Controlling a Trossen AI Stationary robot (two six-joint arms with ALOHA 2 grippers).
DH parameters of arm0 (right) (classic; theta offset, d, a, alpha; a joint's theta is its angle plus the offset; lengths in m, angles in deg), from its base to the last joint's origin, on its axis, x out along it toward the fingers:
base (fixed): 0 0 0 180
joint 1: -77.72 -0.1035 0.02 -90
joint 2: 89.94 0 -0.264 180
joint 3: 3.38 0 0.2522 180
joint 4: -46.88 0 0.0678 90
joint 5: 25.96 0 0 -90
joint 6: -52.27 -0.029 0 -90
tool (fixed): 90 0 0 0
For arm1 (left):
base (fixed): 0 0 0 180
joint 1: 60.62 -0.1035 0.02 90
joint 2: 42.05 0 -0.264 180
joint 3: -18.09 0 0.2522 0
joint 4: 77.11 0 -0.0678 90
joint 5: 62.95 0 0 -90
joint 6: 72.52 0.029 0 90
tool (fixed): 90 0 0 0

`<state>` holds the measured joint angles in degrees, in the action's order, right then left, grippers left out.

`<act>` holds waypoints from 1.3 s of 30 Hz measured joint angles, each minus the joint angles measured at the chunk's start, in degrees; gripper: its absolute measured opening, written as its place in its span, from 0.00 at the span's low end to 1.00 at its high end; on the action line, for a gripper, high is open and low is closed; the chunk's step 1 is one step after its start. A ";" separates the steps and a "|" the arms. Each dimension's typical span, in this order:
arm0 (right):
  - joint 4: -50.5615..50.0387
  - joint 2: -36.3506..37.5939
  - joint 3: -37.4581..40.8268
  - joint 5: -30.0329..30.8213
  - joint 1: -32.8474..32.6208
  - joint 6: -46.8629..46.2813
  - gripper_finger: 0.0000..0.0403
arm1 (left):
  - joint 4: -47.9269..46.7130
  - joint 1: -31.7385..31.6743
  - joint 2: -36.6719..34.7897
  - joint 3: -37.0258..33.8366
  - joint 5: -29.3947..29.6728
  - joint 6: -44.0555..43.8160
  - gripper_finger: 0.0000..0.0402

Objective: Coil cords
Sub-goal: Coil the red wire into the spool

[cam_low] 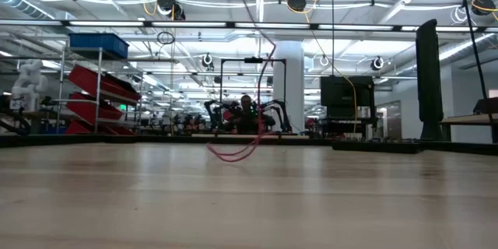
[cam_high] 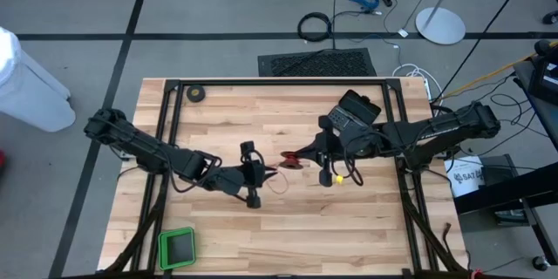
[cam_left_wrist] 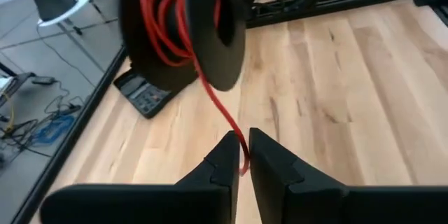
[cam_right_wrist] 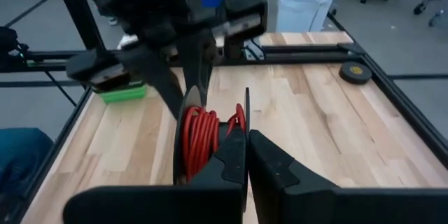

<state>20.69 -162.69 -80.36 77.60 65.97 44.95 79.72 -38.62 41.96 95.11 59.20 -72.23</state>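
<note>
A black reel (cam_left_wrist: 182,28) wound with thin red wire (cam_left_wrist: 164,31) hangs in the air above the middle of the table (cam_high: 366,227). My right gripper (cam_right_wrist: 246,147) is shut on the reel (cam_right_wrist: 199,140), coming from the table's right. My left gripper (cam_left_wrist: 243,155) faces it from the left and is just opening on the red wire a short way from the reel. In the high view the two grippers meet near the reel (cam_high: 292,159). In the low view a slack loop of wire (cam_low: 237,152) hangs down toward the table. My left gripper is starting to open, with the red wire (cam_left_wrist: 240,147) between its two fingertips, a short length away from the reel. The wire runs from the fingers up to the reel's winding. My right gripper pinches the rim of one flange of the reel (cam_right_wrist: 246,115) between its two fingers, roughly level from the table's right. The reel is lifted clear of the table.
A black tape roll (cam_high: 197,94) lies at the table's far left. A green tray (cam_high: 177,246) stands at the near left edge. A black device (cam_high: 357,109) lies far right of centre. A thick black cable loop (cam_high: 315,26) lies on the floor beyond the table.
</note>
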 joint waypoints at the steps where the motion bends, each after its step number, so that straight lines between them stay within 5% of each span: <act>1: 0.64 0.00 0.00 0.01 0.00 0.34 0.00 | -0.04 0.25 0.00 0.00 0.00 -0.26 0.10; 10: 2.95 0.00 0.00 0.66 0.00 1.99 0.00 | -0.39 2.66 0.02 -0.02 0.21 -4.52 0.22; 17: 3.09 0.00 0.00 3.13 0.03 2.98 0.00 | 2.83 5.72 0.13 -5.25 5.81 -13.10 0.25; 27: 4.04 0.00 0.00 3.08 0.00 3.94 0.00 | 40.37 6.76 5.63 -19.50 11.17 -11.84 0.26; 33: 4.15 0.00 0.00 3.08 0.00 3.96 0.00 | 50.35 5.19 12.56 -19.06 7.18 -8.85 0.27; 39: 4.24 0.00 0.00 3.08 0.02 3.96 0.00 | 51.35 4.57 17.23 -17.22 6.66 -10.38 0.40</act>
<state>24.94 -162.69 -80.36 80.68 65.99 48.91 131.08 -34.06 59.19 77.89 65.86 -82.61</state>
